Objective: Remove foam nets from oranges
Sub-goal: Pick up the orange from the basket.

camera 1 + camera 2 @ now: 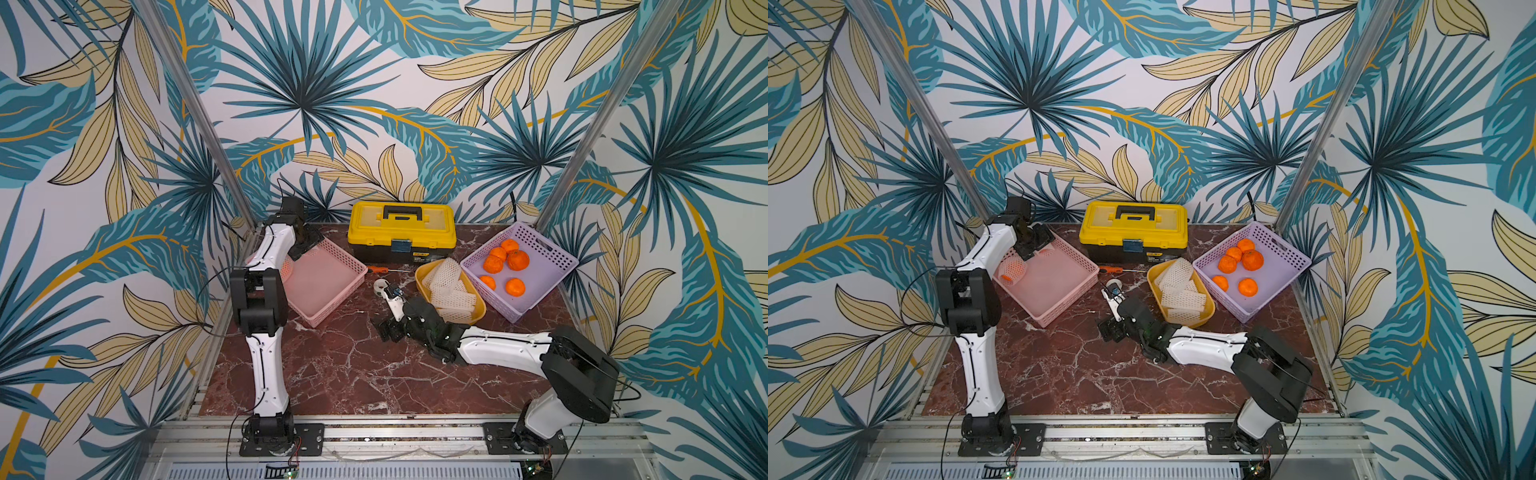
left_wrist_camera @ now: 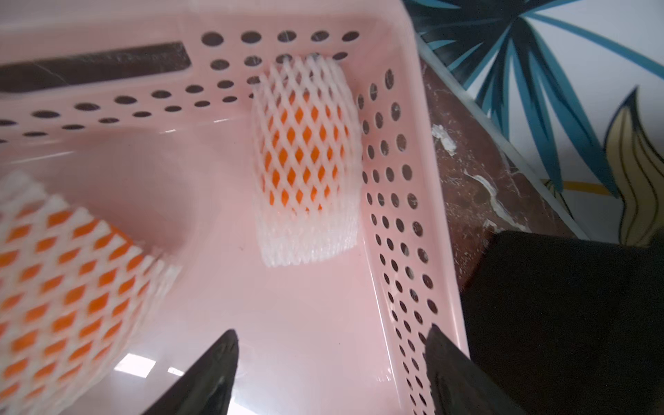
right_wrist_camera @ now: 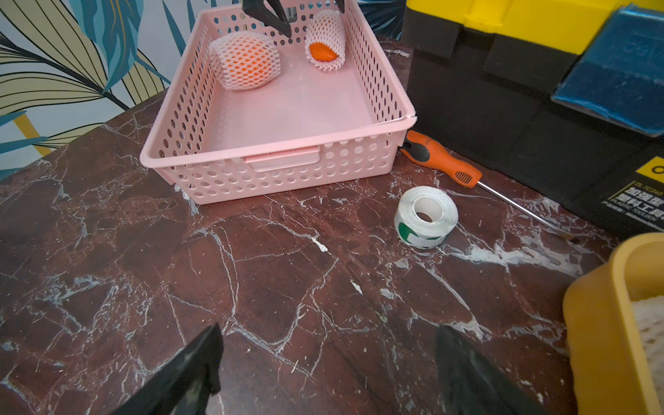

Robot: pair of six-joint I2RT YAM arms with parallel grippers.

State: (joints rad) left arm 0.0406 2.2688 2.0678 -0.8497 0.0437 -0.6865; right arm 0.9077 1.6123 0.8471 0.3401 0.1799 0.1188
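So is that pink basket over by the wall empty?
No, the pink basket holds two oranges, each inside a white foam net.

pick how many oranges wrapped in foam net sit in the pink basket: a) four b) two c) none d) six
b: the right wrist view shows one netted orange and a second netted orange lying apart at the far end of the pink basket.
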